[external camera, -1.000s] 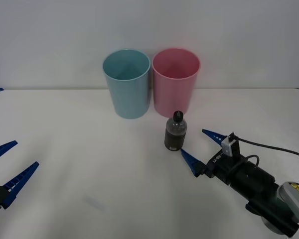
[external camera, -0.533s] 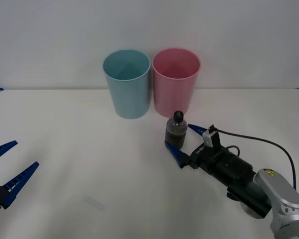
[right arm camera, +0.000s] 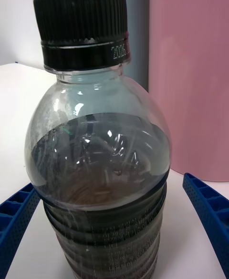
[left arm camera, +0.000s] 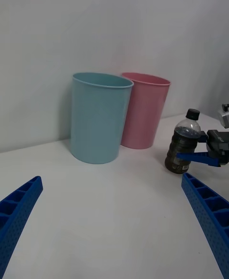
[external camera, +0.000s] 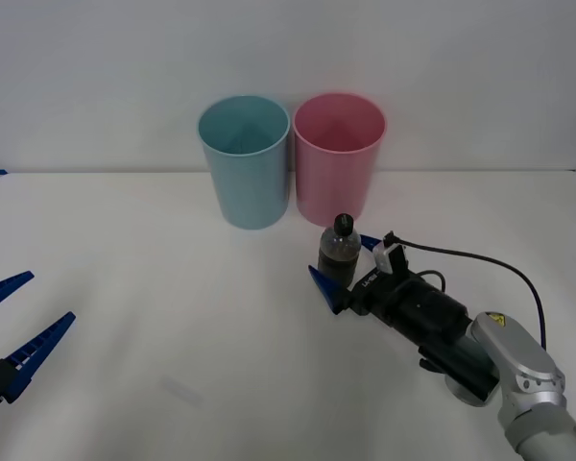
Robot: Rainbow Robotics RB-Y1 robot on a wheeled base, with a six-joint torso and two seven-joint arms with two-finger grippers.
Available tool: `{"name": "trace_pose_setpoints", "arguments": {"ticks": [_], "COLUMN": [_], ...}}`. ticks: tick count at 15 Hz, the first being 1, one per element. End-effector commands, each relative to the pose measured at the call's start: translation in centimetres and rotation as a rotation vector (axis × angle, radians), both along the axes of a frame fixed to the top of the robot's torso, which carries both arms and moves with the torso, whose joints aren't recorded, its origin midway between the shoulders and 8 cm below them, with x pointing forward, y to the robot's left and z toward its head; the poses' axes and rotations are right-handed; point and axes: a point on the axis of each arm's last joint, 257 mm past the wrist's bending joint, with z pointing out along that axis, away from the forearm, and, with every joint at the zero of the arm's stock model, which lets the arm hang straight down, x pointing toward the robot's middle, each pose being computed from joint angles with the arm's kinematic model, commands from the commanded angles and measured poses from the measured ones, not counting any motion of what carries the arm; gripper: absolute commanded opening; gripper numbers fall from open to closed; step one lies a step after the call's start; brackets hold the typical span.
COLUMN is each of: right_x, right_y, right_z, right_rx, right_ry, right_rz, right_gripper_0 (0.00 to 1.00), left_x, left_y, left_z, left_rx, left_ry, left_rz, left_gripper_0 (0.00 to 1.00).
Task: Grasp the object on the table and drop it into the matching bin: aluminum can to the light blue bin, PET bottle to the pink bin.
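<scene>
Right now the right claw [external camera: 348,268] sits low on the white surface [external camera: 154,288] with its two blue fingers spread wide, one on either side of the PET bottle [external camera: 338,254], neither visibly pressing on it. The bottle stands upright between them, just in front of the pink bin [external camera: 338,154], with the light blue bin [external camera: 245,158] beside that one.

From the right wrist camera the bottle [right arm camera: 98,164] looks thin-walled and clear, with a black ribbed cap [right arm camera: 82,26] and a dark wrap-around label over a ridged lower body. I'd guess it is light and a bit squashy, so a hard pinch could dent it, and the smooth shoulder could slip. The ridged, labelled belly seems the sensible place to close on, low enough that it won't tip.

The left claw [external camera: 10,331] rests apart at the near left, fingers open, idle.
</scene>
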Motion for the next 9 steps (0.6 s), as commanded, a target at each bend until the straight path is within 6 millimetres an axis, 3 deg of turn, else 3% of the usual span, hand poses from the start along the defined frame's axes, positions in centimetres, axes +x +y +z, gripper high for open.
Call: {"name": "trace_pose_setpoints", "arguments": {"ticks": [1, 2, 3, 9], "right_x": [0.13, 0.07, 0.06, 0.25], "right_y": [0.01, 0.14, 0.18, 0.67], "right_z": [-0.09, -0.12, -0.06, 0.49], "right_rx": [-0.011, -0.012, -0.008, -0.001], "right_ry": [-0.004, -0.005, -0.004, -0.012], "right_rz": [-0.005, -0.003, -0.002, 0.006], "right_gripper_0": [1.0, 0.48, 0.02, 0.0], "left_x": [0.0, 0.0, 0.0, 0.0], "left_y": [0.0, 0.0, 0.0, 0.0], "left_z": [0.0, 0.0, 0.0, 0.0], "left_rx": [0.0, 0.0, 0.0, 0.0], "left_ry": [0.0, 0.0, 0.0, 0.0], "left_rz": [0.0, 0.0, 0.0, 0.0], "left_gripper_0": [1.0, 1.0, 1.0, 1.0]}}
